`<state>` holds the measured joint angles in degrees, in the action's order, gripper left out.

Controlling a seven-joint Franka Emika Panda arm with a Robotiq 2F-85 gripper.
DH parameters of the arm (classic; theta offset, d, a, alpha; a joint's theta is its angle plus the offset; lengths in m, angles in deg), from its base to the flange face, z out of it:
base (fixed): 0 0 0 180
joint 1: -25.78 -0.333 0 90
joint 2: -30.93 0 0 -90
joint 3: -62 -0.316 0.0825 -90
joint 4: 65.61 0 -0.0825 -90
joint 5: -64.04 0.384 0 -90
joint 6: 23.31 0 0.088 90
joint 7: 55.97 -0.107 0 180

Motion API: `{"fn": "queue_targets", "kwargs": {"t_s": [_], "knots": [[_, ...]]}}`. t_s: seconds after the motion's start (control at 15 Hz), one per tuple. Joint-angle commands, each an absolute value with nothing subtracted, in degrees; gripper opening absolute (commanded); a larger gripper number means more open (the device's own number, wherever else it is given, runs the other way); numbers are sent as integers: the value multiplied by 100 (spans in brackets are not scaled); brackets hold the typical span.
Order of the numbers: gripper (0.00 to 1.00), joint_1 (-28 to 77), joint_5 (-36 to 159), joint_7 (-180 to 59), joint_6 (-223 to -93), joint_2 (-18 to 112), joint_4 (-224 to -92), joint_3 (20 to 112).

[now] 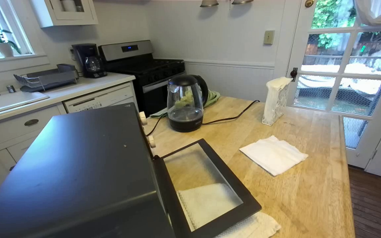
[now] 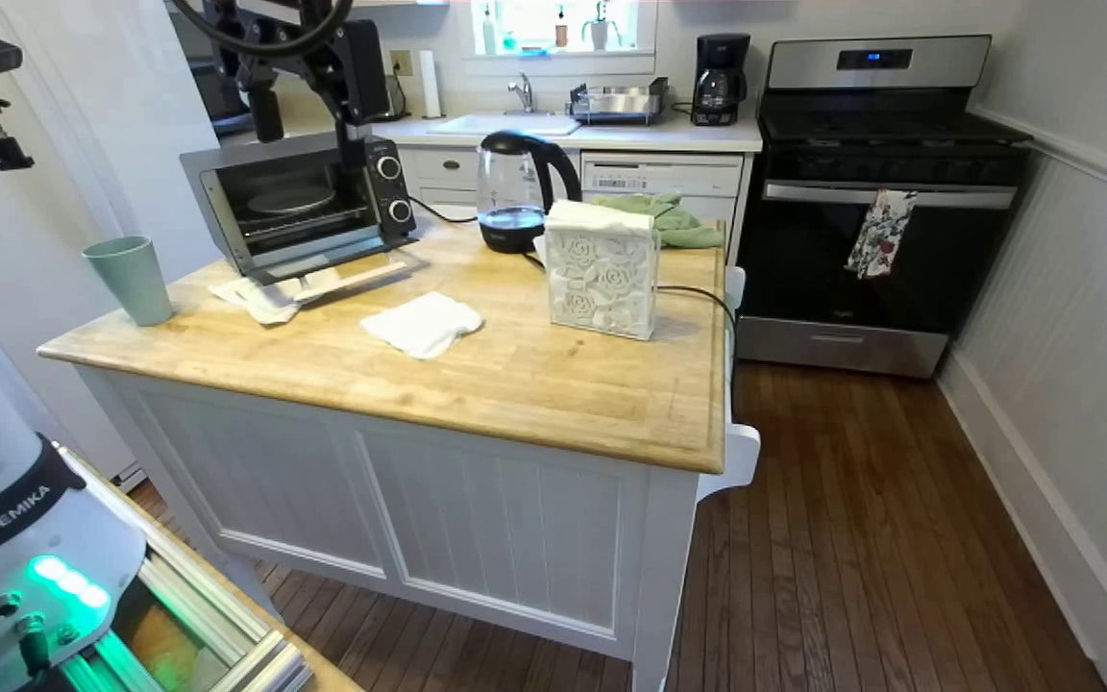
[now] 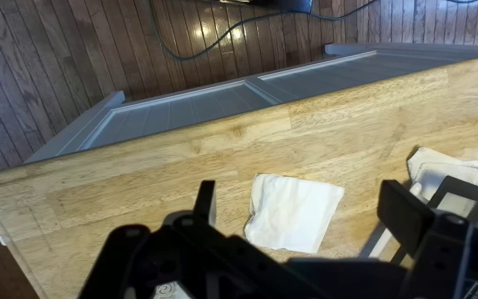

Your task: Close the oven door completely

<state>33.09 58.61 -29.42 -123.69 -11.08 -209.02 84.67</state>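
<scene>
Where the oven door (image 1: 203,168) is lowered: table (image 1: 319,132) is overhung; door is partly blocked by the gripper (image 3: 299,203) in wrist view.
Jaws: 2 are spread wide; contact with the oven (image 1: 84,155) cannot be told.
Table edge: bare wood is left beside a napkin (image 3: 291,214).
Cup (image 2: 135,281): shown in an exterior view alone.

Room: home kitchen
Desk (image 2: 553,389): below the hand (image 3: 299,199), with glass electric kettle (image 2: 513,197) and napkin holder (image 2: 602,279)
Counter (image 2: 669,139): beyond the hand, with sink (image 2: 486,126), dish rack (image 2: 616,104), drip coffee maker (image 2: 721,82), dishwasher (image 2: 659,173) beneath
Range (image 2: 803,255): well apart from the hand, floral towel (image 2: 882,234) on its handle (image 2: 962,198)
Windowsill (image 1: 18,58): above the sink, potted plant (image 1: 5,49)
</scene>
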Motion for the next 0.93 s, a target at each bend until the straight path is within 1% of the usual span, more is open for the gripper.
{"fn": "queue_targets", "kwargs": {"t_s": [0.0,0.33,0.53,0.73,0.87], "knots": [[100,3249,6130,-3122,-12522,-1074,-21217,8268],[100,2963,6851,-3866,-13316,-928,-22150,7620],[100,2651,7480,-4203,-14276,-617,-22520,7312],[100,2185,8210,-4136,-15085,-44,-22395,7221],[100,1758,8757,-3541,-15464,357,-22178,7366]]}}
